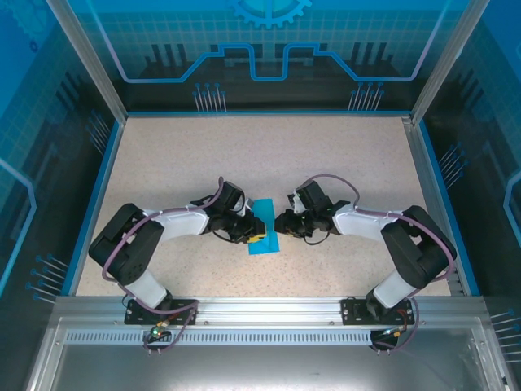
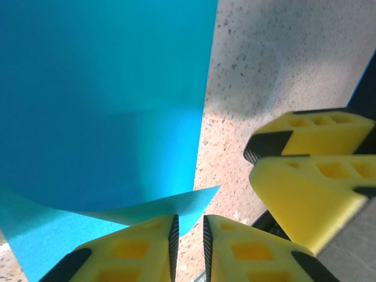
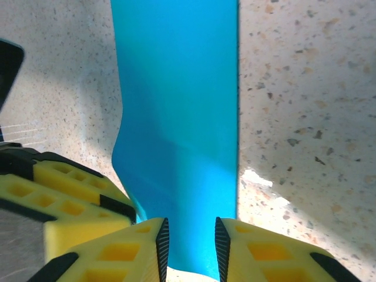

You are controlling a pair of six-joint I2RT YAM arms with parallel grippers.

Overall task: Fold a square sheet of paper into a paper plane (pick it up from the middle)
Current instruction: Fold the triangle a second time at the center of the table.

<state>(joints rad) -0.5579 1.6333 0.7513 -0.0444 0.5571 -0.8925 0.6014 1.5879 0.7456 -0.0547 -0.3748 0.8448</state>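
Speckled table: cyan sheet of paper lies mid-table, folded narrow, between your arms. Your left gripper: fingers nearly together, curled paper edge at tips, grip unclear. Your right gripper: narrow gap over paper, hold unclear.

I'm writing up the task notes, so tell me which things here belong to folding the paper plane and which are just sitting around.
Part of the job:
- blue paper, now a narrow strip with one edge curling up
- left gripper, at the paper
- right gripper, at the paper

Just there:
- speckled table
- blue enclosure walls
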